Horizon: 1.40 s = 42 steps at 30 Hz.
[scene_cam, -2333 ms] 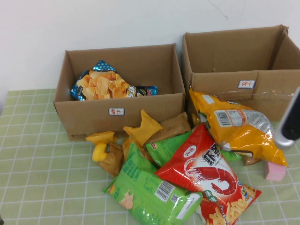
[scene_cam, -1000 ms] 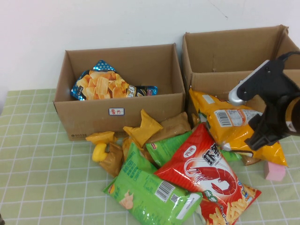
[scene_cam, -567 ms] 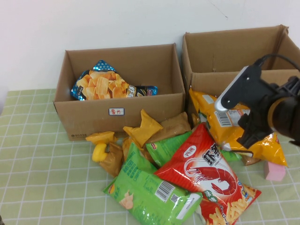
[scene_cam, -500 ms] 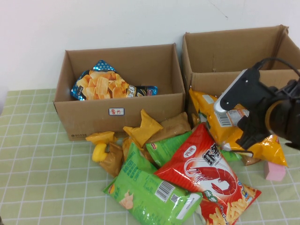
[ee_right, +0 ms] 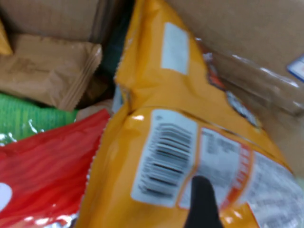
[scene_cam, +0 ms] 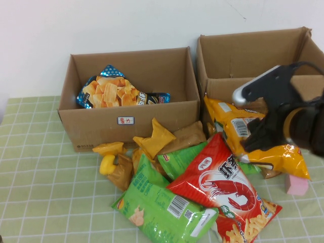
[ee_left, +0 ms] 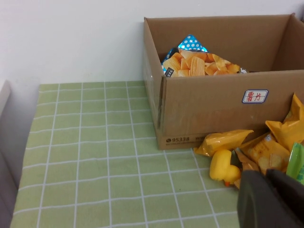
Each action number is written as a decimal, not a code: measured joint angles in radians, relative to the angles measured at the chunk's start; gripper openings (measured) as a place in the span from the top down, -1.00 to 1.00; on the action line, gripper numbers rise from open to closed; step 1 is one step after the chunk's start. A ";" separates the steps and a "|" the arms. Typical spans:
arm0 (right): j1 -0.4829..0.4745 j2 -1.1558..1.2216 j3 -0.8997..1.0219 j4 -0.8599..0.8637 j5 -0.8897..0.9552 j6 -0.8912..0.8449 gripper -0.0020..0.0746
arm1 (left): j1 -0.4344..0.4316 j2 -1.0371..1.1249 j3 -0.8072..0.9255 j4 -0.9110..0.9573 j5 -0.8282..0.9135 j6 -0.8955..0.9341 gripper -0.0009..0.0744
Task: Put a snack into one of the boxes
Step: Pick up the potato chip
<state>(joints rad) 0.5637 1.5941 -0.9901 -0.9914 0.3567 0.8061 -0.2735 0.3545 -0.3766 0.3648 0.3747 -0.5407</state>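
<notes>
A pile of snack bags lies in front of two open cardboard boxes, the left box (scene_cam: 129, 121) and the right box (scene_cam: 253, 55). My right gripper (scene_cam: 255, 139) hangs just above a yellow snack bag (scene_cam: 238, 126) that leans on the right box's front. In the right wrist view the yellow bag (ee_right: 156, 156) fills the picture, with one black fingertip (ee_right: 202, 202) over its barcode label; the gripper looks open and holds nothing. My left gripper (ee_left: 273, 190) is shut and empty, high over the table near a yellow toy duck (ee_left: 222, 166). It is out of the high view.
The left box holds a blue bag of chips (scene_cam: 114, 91). A red shrimp-cracker bag (scene_cam: 223, 185), green bags (scene_cam: 162, 207), small brown and yellow packets (scene_cam: 157, 136) and the duck (scene_cam: 107, 164) crowd the middle. A pink block (scene_cam: 296, 185) sits at the right.
My right arm came in from the right edge, swung left and came down over the yellow bag. The snack bags and the boxes have not moved.
</notes>
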 joint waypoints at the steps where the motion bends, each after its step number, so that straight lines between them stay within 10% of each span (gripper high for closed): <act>1: 0.005 -0.019 -0.008 0.048 0.028 -0.018 -0.20 | 0.000 0.000 0.000 -0.001 0.000 0.000 0.98; 6: 0.018 -0.117 -0.078 0.516 0.230 -0.343 -0.14 | 0.000 0.000 0.000 -0.002 0.001 0.000 0.98; 10: 0.018 -0.156 -0.135 1.099 0.555 -1.008 0.23 | 0.000 0.000 0.000 -0.011 0.002 0.000 0.98; 15: 0.022 -0.158 -0.154 1.415 0.755 -1.461 0.61 | 0.000 0.000 0.000 -0.021 0.002 0.000 0.98; 31: 0.022 -0.141 -0.156 1.025 0.410 -1.109 0.68 | 0.000 0.000 0.000 -0.025 0.003 0.002 0.98; 42: 0.022 -0.002 -0.156 0.891 0.287 -1.105 -0.31 | 0.000 0.000 0.000 -0.026 0.003 0.036 0.98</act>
<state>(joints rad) 0.5852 1.5922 -1.1466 -0.1006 0.6433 -0.2993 -0.2735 0.3545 -0.3766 0.3387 0.3781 -0.5047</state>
